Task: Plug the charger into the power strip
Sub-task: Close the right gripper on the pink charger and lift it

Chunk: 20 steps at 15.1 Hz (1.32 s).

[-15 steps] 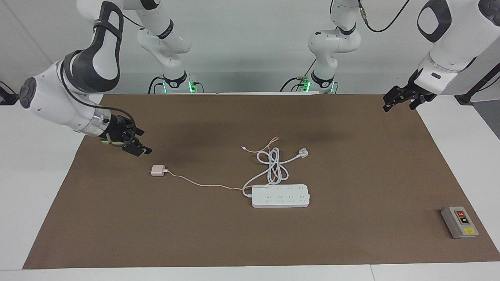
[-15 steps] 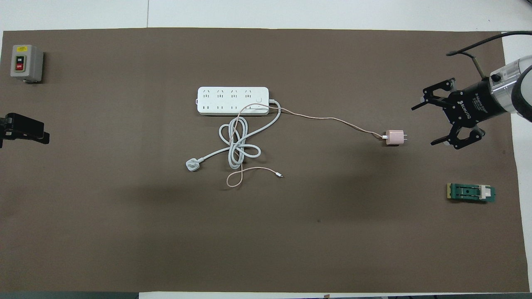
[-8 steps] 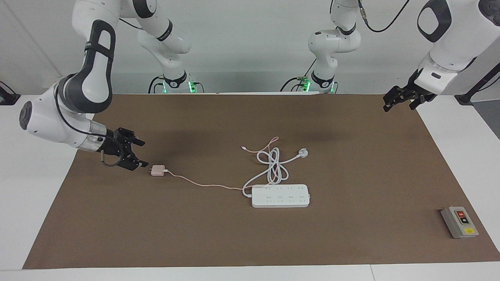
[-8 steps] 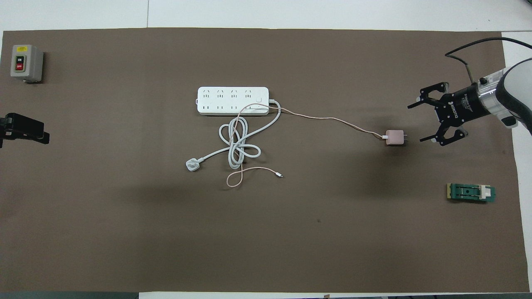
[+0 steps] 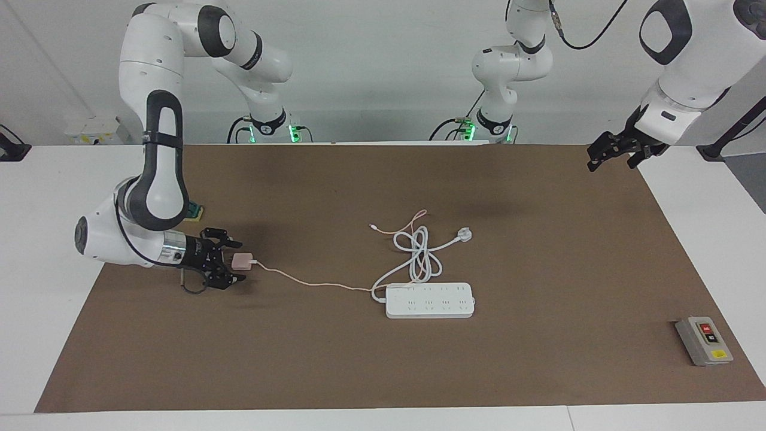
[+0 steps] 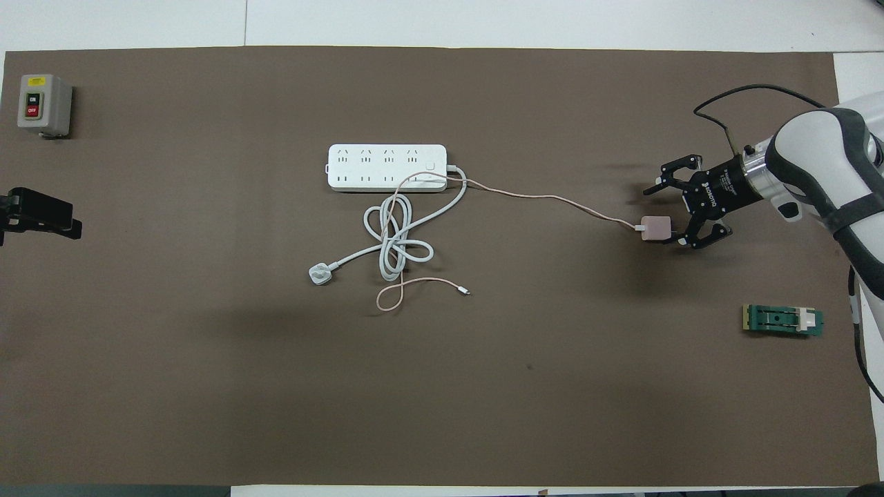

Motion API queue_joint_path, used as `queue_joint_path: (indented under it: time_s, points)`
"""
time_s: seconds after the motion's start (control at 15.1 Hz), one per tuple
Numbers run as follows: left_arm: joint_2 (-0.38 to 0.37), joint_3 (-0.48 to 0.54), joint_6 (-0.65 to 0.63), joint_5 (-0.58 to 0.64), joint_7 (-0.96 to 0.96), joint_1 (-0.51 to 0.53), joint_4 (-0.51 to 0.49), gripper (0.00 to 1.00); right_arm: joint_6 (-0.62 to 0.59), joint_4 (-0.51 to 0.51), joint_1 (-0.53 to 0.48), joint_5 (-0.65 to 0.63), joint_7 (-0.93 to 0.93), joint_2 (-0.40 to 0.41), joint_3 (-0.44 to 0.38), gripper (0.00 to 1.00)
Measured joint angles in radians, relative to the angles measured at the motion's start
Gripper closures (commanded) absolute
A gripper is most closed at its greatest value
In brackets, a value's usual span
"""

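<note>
So the small pale pink cube-shaped charger [image 5: 242, 261] [image 6: 655, 228] is lying on the brown-covered table [image 5: 538, 371] [image 6: 207, 386], well apart from the long flat white power strip [image 5: 429, 300] [image 6: 387, 167], off toward the right arm's end. Its thin pink cable [image 5: 311, 283] [image 6: 552, 199] trails from the cube to the power strip's end and runs on through the strip's looped thick white cord [image 5: 417, 254] [image 6: 397, 241], which lies just on the robots' side of the strip.

The right gripper [image 5: 234, 262] [image 6: 664, 214] is down low at the table, fingers spread wide, with the charger sitting between them; nothing clamped. I can't tell if a finger is touching the cube.

The left gripper [image 5: 607, 154] [image 6: 41, 215] hangs in the air far from the power strip, over the edge of the brown cover at the left arm's end, waiting. Its fingers stand wide open.

A grey switch box with a red and black switch and a yellow label [image 5: 704, 340] [image 6: 43, 103] sits farther from the robots than the power strip, at the left arm's end.
</note>
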Motion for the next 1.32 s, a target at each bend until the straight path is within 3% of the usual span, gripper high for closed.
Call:
queue_joint_path:
  time_s: [0.07,0.13,0.26,0.4,0.46,0.99,1.32]
  points:
    - [0.000,0.001,0.000,0.000,0.000,0.000,0.002,0.00,0.001,0.000,-0.003,0.000,0.000,0.001,0.000,0.00]
    - [0.000,0.001,0.000,0.000,0.000,0.000,0.005,0.00,0.001,0.001,-0.005,0.000,0.000,0.001,-0.001,0.13]
    - [-0.001,0.001,0.000,0.000,0.000,0.000,0.011,0.00,0.001,0.001,-0.010,0.000,-0.010,0.001,-0.001,0.53]
    - [-0.003,-0.002,0.000,0.000,0.000,0.000,0.012,0.00,0.006,-0.003,-0.020,0.003,-0.046,0.001,-0.001,0.77]
    - [-0.003,-0.004,0.000,0.000,0.000,0.000,0.012,0.00,0.018,-0.006,-0.023,0.015,-0.069,0.001,0.000,1.00]
    - [-0.003,-0.008,0.000,0.000,0.000,0.000,0.012,0.00,0.004,0.010,-0.012,0.025,-0.035,-0.020,0.013,1.00]
    - [-0.003,-0.006,0.001,0.000,0.000,0.000,0.012,0.00,-0.148,0.189,0.117,0.031,0.212,-0.113,0.023,1.00]
